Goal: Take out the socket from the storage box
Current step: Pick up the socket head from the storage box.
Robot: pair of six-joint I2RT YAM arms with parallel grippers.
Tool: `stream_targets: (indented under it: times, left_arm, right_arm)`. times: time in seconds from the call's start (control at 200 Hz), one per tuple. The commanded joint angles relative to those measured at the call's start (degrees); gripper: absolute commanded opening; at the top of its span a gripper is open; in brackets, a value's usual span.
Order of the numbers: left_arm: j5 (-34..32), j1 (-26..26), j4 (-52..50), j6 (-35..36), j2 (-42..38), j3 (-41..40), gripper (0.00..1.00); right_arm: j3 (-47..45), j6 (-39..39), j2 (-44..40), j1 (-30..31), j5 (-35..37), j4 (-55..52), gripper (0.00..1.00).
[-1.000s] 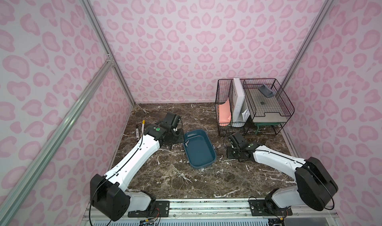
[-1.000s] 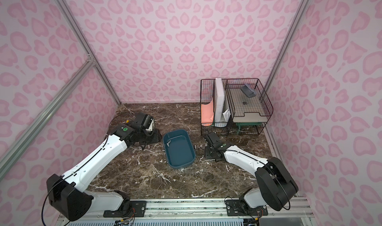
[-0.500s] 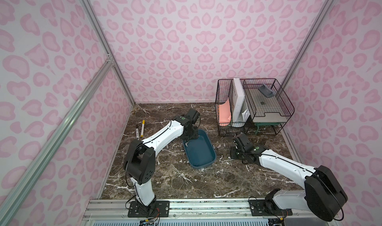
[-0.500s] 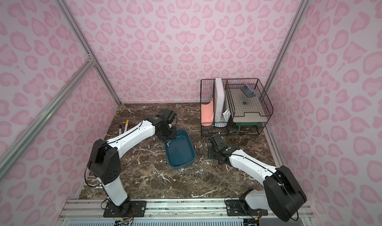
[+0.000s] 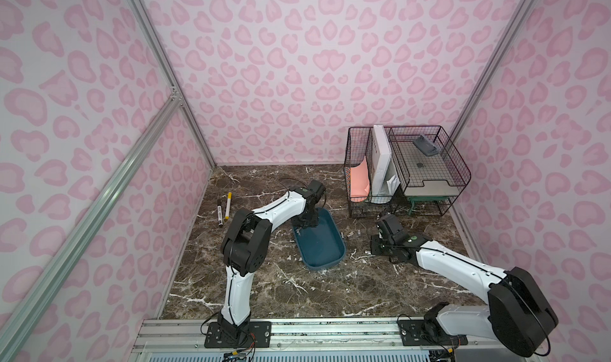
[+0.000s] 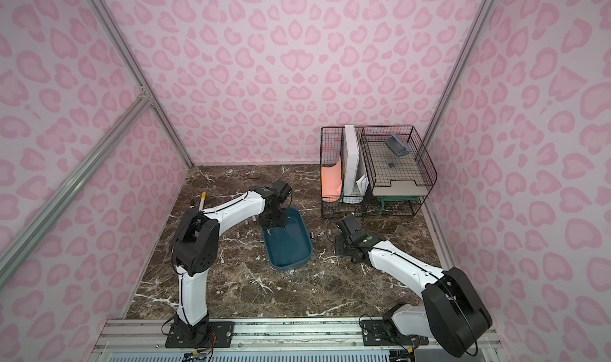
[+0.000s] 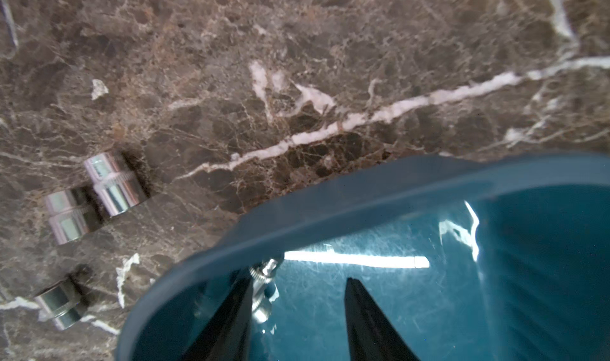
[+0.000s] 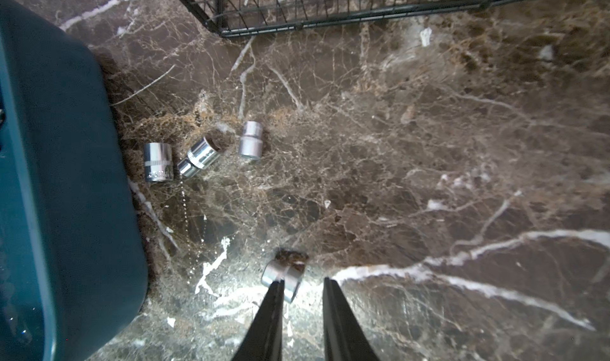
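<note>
We find the storage box (image 5: pixel 322 248) lying mid-worktop (image 5: pixel 281 287), its long axis running from 11 to 5 o'clock. The left gripper (image 7: pixel 298 280) dips into the box's 11 o'clock end with its jaws moderately apart and nothing pinched between them. One socket (image 7: pixel 262 290) sits in that corner of the box, just beside the inner face of one finger (image 7: pixel 231 319); we cannot tell whether the two touch. Outside the rim, at the box's 10 o'clock, three loose sockets (image 7: pixel 115 184) lie on the marble, and another trio (image 8: pixel 199 156) lies just off the rim at 3 o'clock. Farther out the same way, the right gripper (image 8: pixel 303 281) hangs low over the worktop, jaws narrow, with part of a socket showing in the slit between them and nothing held. That stray socket (image 8: pixel 285 277) lies on its side at one fingertip, reaching partly into that slit. A black wire rack (image 5: pixel 396 178) stands at 1 o'clock against the back wall, and two markers (image 5: pixel 224 208) lie at 10 o'clock near the side wall.
</note>
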Motion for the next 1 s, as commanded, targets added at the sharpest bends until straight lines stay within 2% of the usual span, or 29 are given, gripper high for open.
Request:
stream_targets:
  times: [0.0, 0.16, 0.425, 0.995]
  left_arm:
    - [-2.01, -0.09, -0.45, 0.65, 1.07, 0.37, 0.54]
    - [-2.73, -0.33, -0.21, 1.31, 2.85, 0.64, 0.57]
    - [-2.06, -0.8, 0.7, 1.64, 4.75, 0.9, 0.56]
    - [3.08, -1.21, 3.59, -0.26, 4.16, -2.22, 0.37]
  right_arm:
    - [-0.15, -0.39, -0.16, -0.06, -0.12, 1.84, 0.26]
    - [-0.26, -0.33, -0.4, -0.01, -0.21, 2.06, 0.26]
    - [-0.47, -0.13, -0.58, -0.09, -0.39, 2.26, 0.26]
    - [-0.7, -0.17, -0.48, -0.29, -0.66, 2.54, 0.26]
